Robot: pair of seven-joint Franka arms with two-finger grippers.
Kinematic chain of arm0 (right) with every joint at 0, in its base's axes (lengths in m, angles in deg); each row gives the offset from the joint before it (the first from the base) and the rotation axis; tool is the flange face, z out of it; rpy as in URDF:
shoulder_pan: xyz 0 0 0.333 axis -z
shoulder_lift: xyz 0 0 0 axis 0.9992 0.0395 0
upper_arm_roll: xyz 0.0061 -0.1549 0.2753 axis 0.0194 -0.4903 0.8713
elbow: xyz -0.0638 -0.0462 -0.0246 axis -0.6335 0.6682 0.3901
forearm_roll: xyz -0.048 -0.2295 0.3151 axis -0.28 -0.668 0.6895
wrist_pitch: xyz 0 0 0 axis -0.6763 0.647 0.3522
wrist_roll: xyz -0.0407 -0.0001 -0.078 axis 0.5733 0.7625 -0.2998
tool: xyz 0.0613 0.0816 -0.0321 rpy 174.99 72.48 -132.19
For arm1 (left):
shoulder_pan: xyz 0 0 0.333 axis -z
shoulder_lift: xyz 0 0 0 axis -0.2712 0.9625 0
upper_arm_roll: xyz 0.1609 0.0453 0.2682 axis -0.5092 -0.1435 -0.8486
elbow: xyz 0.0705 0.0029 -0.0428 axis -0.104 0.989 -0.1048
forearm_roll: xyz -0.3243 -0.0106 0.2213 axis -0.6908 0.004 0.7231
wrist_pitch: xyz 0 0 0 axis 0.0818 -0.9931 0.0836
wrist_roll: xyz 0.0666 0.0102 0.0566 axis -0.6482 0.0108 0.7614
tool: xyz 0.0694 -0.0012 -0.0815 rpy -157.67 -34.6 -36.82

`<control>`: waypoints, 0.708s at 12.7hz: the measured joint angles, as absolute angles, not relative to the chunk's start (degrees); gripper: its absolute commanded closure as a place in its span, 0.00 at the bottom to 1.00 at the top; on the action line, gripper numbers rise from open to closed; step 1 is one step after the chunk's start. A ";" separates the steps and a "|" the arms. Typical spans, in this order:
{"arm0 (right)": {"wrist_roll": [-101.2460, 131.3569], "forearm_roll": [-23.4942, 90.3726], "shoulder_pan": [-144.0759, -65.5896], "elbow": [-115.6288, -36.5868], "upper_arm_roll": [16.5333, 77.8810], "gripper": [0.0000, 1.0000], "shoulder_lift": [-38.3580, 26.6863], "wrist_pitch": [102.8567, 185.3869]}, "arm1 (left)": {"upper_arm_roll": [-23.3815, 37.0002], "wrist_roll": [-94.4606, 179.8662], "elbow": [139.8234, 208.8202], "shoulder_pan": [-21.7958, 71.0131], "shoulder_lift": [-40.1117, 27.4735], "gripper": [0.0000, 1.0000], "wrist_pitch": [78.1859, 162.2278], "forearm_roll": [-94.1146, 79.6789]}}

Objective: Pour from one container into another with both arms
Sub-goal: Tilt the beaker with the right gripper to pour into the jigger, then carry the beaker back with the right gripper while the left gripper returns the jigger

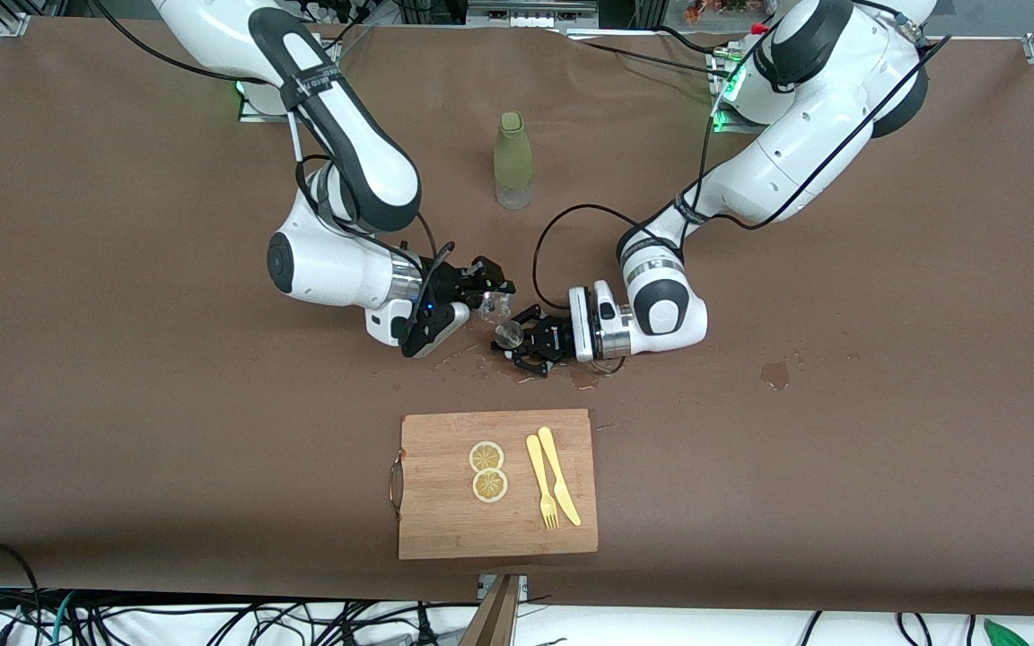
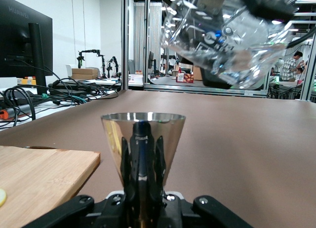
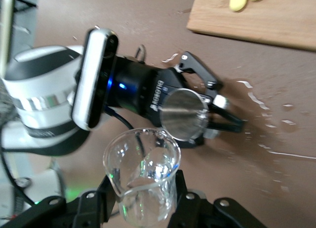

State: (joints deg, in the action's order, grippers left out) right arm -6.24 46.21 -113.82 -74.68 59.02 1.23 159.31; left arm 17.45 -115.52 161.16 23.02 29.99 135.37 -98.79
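nearest the camera, a rectangular bamboo cutting board (image 1: 445,511) is laid on the brown table (image 1: 122,359), bearing two round lemon slices (image 1: 487,471) and a yellow plastic fork (image 1: 541,483) and knife (image 1: 558,463) side by side. at mid-table, a conical, mirror-bright steel measuring cup (image 2: 143,139) is clamped upright by the left gripper (image 1: 530,345). a clear glass beaker (image 3: 143,181) (tilted toward the cup and just above it) is gripped by the right gripper (image 1: 481,292). wet patches (image 1: 775,374) are seen around the grippers. a green-sleeved bottle (image 1: 513,160) is stood upright nearer the bases.
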 measured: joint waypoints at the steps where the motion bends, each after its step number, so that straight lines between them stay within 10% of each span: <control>1: -6.14 43.26 -113.49 -74.81 58.89 0.86 0.95 159.30 | 17.38 -114.94 160.96 22.87 29.85 1.00 135.37 -98.82; 9: -25.60 27.94 -101.17 -80.69 58.41 0.86 -1.65 152.97 | 12.17 -108.51 161.50 14.65 23.01 1.00 127.53 -96.01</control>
